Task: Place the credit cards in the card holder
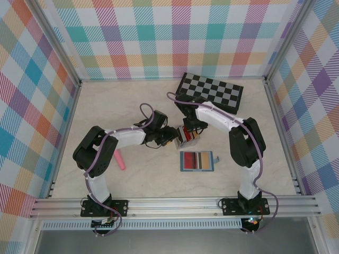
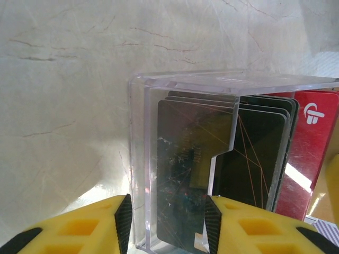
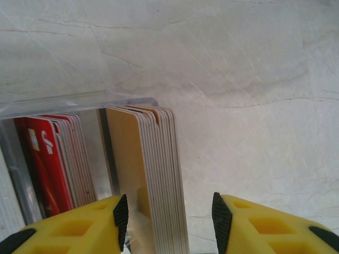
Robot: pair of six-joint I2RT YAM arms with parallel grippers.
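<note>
Pinching the credit cards (image 3: 153, 174) by their edges, we expect light, stiff, slippery plastic. They stand in the clear rack (image 2: 238, 82); the right gripper (image 3: 169, 217) and left gripper (image 2: 167, 222) straddle them half-open, no grip evident. The card holder (image 1: 197, 161) lies nearby.

Bright, even light from above — shadows on the table (image 1: 148, 174) are soft. Glare streaks the clear case (image 2: 233, 82); the nearest yellow fingers (image 2: 79, 230) look slightly blurred.
</note>
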